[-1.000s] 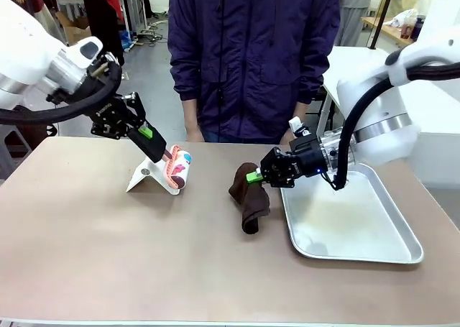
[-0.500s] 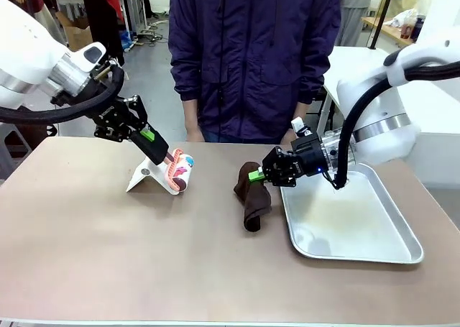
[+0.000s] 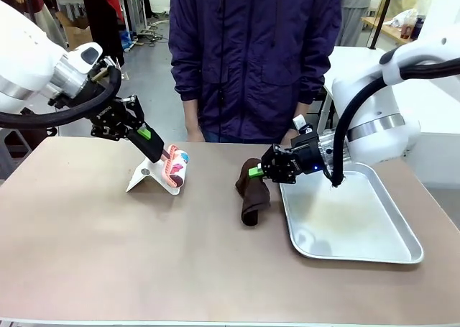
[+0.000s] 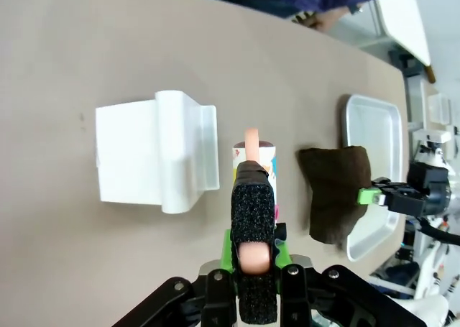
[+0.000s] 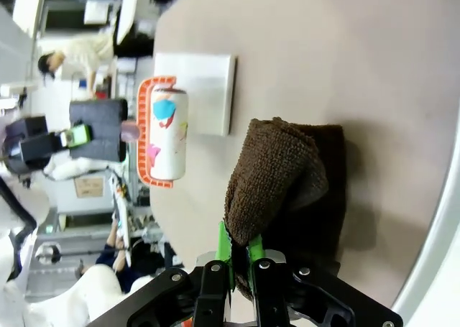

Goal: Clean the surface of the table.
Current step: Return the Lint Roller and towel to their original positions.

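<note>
Brown terry cloth [image 3: 251, 192] hangs from the right gripper [image 3: 256, 172], fingers pinched tight on its upper fold; its lower end rests on the table [image 3: 144, 255], just left of the silver metal tray [image 3: 374, 251]. In the right wrist view the cloth [image 5: 277, 180] bunches up directly above the closed green pads [image 5: 224, 249], the tray rim just beside it at the lower right.

Left gripper [image 3: 167, 156] is clamped on the pink handle [image 4: 251, 141] of a lint roller [image 3: 177, 170] with a colourful printed sleeve. Roller is clear of a white stand [image 3: 147, 176] on the table; from the front I cannot tell whether it touches the tabletop or is held just above. In the left wrist view the stand [image 4: 154, 158] lies left of the roller, cloth [image 4: 334, 190] and tray [image 4: 374, 126] to the right.

Table surface is matte brownish-taupe and extends wide around all items. A person in a dark purple jacket [image 3: 255, 54] stands at the far edge.
</note>
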### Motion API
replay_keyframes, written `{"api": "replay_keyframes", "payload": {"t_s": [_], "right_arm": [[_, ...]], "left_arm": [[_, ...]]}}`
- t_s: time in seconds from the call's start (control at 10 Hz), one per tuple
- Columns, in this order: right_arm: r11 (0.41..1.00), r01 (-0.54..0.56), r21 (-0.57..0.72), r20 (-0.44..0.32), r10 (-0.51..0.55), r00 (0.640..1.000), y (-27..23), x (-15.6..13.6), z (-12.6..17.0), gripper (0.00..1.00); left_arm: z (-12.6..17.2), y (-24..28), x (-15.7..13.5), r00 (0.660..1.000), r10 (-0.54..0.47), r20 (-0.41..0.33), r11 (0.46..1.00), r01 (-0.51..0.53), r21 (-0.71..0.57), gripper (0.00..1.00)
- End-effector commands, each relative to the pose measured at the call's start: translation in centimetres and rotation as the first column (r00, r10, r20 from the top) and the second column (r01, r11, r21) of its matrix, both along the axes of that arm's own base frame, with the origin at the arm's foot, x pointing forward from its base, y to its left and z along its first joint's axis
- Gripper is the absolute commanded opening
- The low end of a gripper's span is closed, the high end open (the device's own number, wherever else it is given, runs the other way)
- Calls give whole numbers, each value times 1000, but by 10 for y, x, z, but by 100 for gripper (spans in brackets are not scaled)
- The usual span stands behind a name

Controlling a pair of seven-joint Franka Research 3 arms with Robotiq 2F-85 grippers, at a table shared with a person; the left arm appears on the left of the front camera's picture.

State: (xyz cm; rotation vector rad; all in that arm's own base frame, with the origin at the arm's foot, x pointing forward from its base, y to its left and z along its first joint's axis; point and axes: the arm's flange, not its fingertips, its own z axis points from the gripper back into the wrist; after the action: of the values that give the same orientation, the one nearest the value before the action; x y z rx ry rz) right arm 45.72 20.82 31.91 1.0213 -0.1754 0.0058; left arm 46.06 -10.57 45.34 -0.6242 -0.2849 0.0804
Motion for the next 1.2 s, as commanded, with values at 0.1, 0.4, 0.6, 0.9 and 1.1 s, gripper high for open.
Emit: {"api": "replay_keyframes", "payload": {"t_s": [0.1,0.4,0.6,0.9,1.1], "right_arm": [[992,117,-54,-4,-117,993,21,8,-1,10],[989,126,-76,-18,-127,992,24,14,-5,10],[991,117,-71,-24,-118,993,24,14,-8,10],[992,108,-61,-36,-110,993,24,13,-13,10],[993,108,-52,-51,-110,993,24,14,-16,10]], "left_arm": [[-10,-5,2,997,73,18,997,-73,32,22],[-20,-11,14,996,93,11,994,-94,54,22],[-29,-18,22,998,58,13,994,-59,87,22],[-39,-25,27,999,28,17,993,-29,114,22],[-40,-22,27,999,36,33,991,-40,124,22]]}}
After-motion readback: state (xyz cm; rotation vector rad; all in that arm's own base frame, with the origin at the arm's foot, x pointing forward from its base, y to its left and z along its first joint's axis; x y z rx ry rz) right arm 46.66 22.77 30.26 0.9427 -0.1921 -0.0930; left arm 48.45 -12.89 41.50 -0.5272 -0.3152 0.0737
